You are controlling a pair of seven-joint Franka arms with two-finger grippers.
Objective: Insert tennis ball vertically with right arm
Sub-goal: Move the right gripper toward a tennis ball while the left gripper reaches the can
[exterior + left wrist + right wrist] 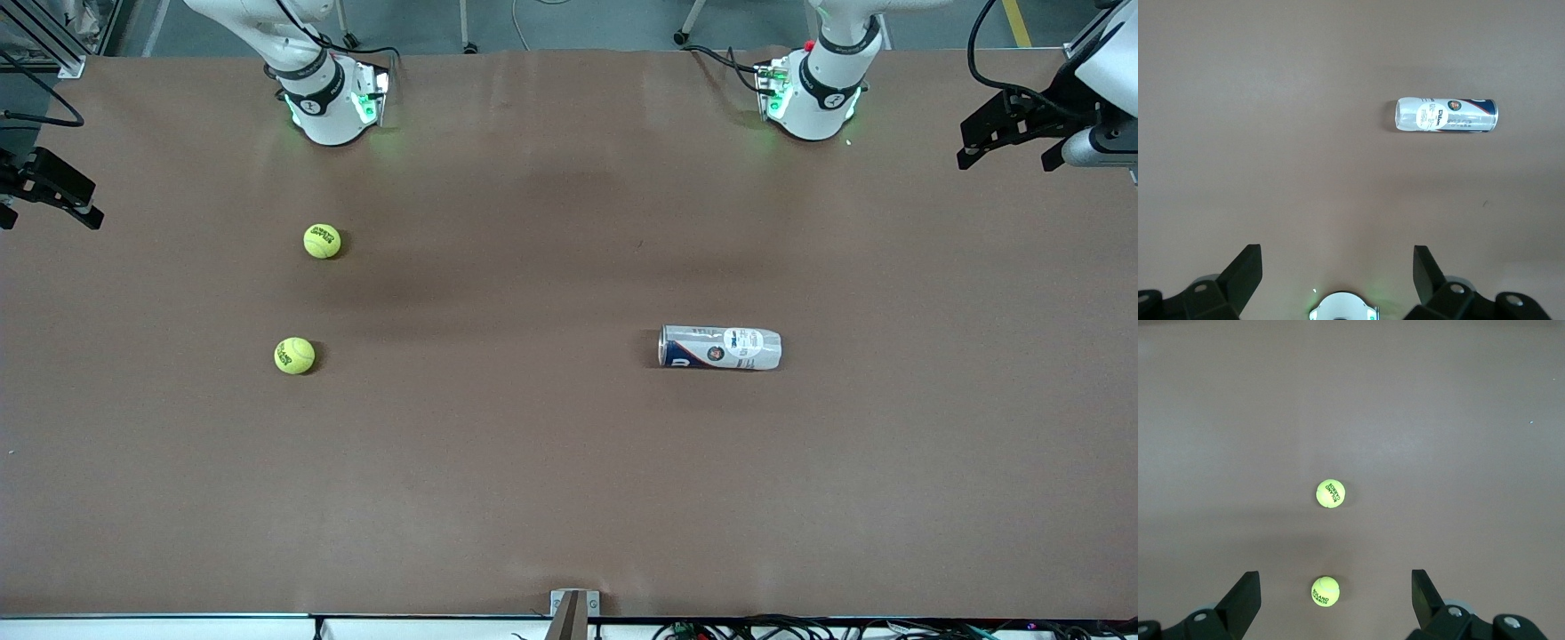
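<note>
Two yellow tennis balls lie on the brown table toward the right arm's end: one [322, 241] [1325, 591] farther from the front camera, the other [294, 356] [1330, 493] nearer to it. A white and blue ball can [720, 348] [1446, 115] lies on its side toward the left arm's end. My right gripper [49, 213] [1335, 577] hangs open and empty high over the table's end, with both balls far below it. My left gripper [1009, 160] [1335, 257] is open and empty too, raised over the other end, well apart from the can.
The right arm's base [329, 98] and the left arm's base [813, 89] stand along the table edge farthest from the front camera. A small metal bracket [573, 609] sits at the nearest edge. The brown table top [533, 462] is bare between the balls and the can.
</note>
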